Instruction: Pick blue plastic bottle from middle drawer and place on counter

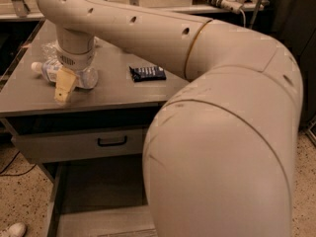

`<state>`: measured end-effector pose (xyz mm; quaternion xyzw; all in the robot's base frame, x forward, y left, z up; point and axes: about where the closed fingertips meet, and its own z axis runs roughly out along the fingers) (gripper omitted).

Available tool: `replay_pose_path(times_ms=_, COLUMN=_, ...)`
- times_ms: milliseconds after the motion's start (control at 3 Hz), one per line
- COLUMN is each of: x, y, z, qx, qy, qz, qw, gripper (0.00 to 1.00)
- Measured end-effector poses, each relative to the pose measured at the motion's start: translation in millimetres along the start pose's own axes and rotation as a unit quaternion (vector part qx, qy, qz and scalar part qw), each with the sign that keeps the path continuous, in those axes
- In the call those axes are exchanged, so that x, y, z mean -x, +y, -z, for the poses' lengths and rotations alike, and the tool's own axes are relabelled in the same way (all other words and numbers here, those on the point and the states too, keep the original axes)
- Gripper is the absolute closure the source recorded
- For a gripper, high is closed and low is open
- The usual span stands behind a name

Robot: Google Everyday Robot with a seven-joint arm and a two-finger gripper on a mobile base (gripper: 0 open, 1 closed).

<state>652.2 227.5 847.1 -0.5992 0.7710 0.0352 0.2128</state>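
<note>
- You find the small, clear, faintly blue plastic bottle [48, 72] lying on its side on the left part of the flat matte grey counter [118, 92], with its white screw cap pointing left. It sits on the counter and not in the drawer. Lying lengthwise it cannot topple, though it could roll.
- The arm's two-finger gripper [65, 84] points down at a slant over the middle of the bottle, and its pale yellow end hangs in front of the bottle's near side. That posture suits setting down an object that lies flat.
- You cannot tell from this view whether the gripper clasps the bottle or sits slack around it, because the round wrist housing hides the far side. Treat the release as unconfirmed.
- The wide grey metal middle drawer [101, 184] stands pulled out, low and near. The part of its floor that shows is bare, and the arm's large shell covers its right side.
- Above it, just under the counter's edge, the grey drawer front with a black handle [112, 141] is closed.
- A dark blue snack packet [147, 73] lies on the counter to the right of the bottle, well apart, and obstructs nothing.
- Judgement: the placement looks all but complete. What remains is a straight lift, so the bottle is not dragged or set rolling toward the near left edge.
</note>
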Motion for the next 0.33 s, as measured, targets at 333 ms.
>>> replay_pose_path(times_ms=333, x=0.0, y=0.0, z=0.0, qx=0.0, qy=0.0, qz=0.0, qw=1.0, gripper=0.0)
